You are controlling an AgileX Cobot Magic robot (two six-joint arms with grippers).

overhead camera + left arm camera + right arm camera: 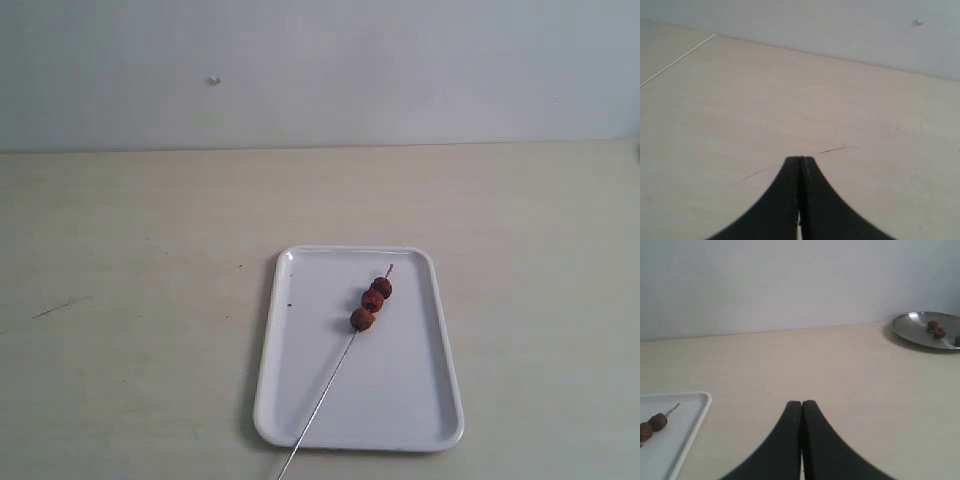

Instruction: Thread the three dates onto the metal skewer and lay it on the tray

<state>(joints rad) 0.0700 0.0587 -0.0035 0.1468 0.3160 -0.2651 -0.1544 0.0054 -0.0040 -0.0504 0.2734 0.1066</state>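
Note:
The white tray (400, 400) lies on the table in the exterior view. Across it lies the metal skewer (325, 395), its near end past the tray's front rim. Three dates (372, 300) sit threaded in a row near its far tip. Neither arm shows in the exterior view. My left gripper (800, 159) is shut and empty over bare table. In the right wrist view my right gripper (801, 402) is shut and empty, well apart from the tray's corner (695, 405), where two of the dates (652, 426) and the skewer tip (674, 410) show.
A round metal plate (912, 330) with a few loose dates (936, 329) stands near the wall, off to one side in the right wrist view. A thin scratch (837, 148) marks the table ahead of the left gripper. A pale wall backs the table.

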